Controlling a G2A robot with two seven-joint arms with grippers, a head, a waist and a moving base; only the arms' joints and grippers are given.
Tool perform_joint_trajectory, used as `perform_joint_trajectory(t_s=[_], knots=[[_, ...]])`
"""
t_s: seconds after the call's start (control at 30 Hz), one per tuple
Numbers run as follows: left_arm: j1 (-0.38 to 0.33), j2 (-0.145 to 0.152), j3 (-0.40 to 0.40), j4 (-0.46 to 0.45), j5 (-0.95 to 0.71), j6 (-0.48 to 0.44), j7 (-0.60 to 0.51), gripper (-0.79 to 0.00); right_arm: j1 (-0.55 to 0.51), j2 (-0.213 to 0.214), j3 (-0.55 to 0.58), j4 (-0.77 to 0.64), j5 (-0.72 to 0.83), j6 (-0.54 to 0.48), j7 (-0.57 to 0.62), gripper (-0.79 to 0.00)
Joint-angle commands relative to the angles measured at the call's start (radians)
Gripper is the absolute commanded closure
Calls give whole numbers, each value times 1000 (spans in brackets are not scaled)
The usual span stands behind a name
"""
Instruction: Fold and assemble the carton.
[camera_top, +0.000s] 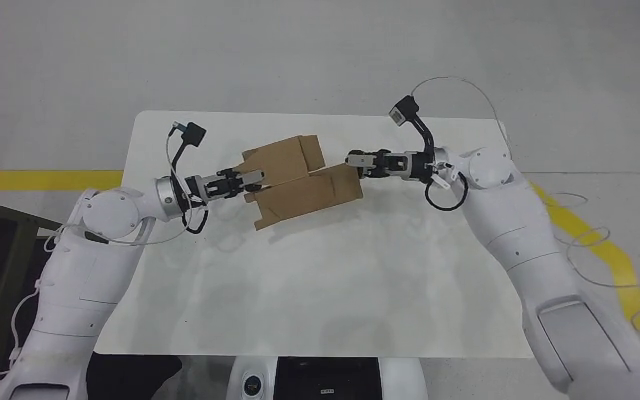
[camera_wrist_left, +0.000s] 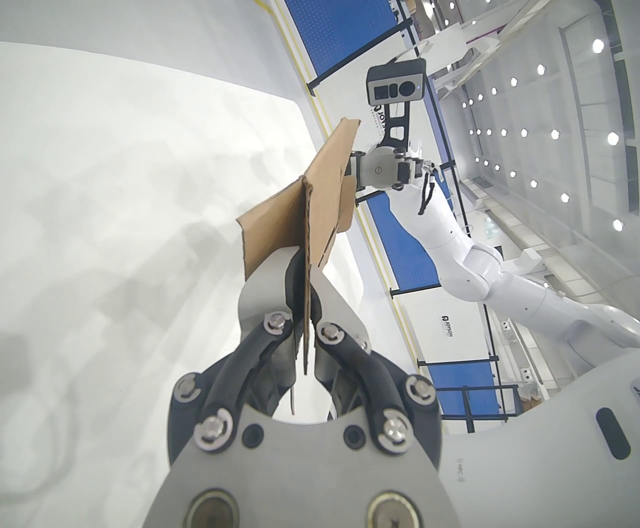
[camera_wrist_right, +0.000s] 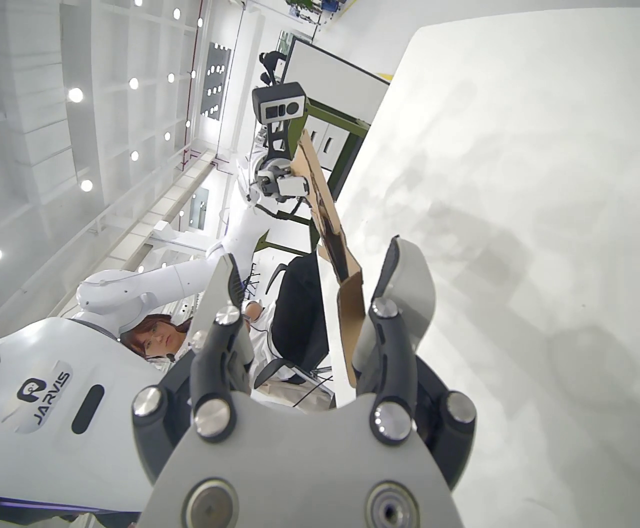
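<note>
Holding the carton: your left gripper (camera_top: 260, 179) has the grip. Its fingers (camera_wrist_left: 257, 292) are pressed together on the cardboard, one on each face, at the end nearer the table's left edge.
Carton: your carton (camera_top: 300, 195) is flat brown cardboard with flaps, lifted off the surface over the table's far half, about midway between the left and right edges. From the left wrist you see the carton (camera_wrist_left: 322, 200) edge-on, with one panel angled away from the other along a crease.
Right gripper: your right gripper (camera_top: 352, 160) sits at the carton's other end, toward the table's right edge. Its fingers (camera_wrist_right: 410, 285) stand wide apart. The end of the carton (camera_wrist_right: 350, 310) lies between them, just beside one finger and well apart from the other. You cannot tell whether that near finger touches the board.
Arms: both come in from opposite sides and face each other across the carton. From the left wrist you see the right gripper (camera_wrist_left: 352, 175) just past the board's far end. From the right wrist you see the left gripper (camera_wrist_right: 300, 187) at the other end.
Table: your table (camera_top: 300, 320) is white, and the carton's shadow falls on the surface beneath it.
</note>
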Motion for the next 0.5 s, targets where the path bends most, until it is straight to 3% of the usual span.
perform_joint_trajectory(t_s=[0.0, 0.17, 0.2, 0.3, 0.47], knots=[[-1, 0, -2, 1, -13, 13, 3, 0, -3, 0, -8, 6, 0, 7, 7, -520], [-3, 0, -5, 1, -49, 36, -13, 0, -14, -5, -26, 10, 25, 3, 3, -446], [-3, 0, -6, 2, -59, 42, -17, 0, -15, -6, -31, 7, 29, 4, 4, -372], [-6, 0, -9, 5, -76, 61, -20, 0, -17, -8, -44, 4, 34, 6, 6, -268], [-10, 0, -7, 11, -90, 85, -24, 0, -10, -8, -55, 11, 33, 3, 3, -18]])
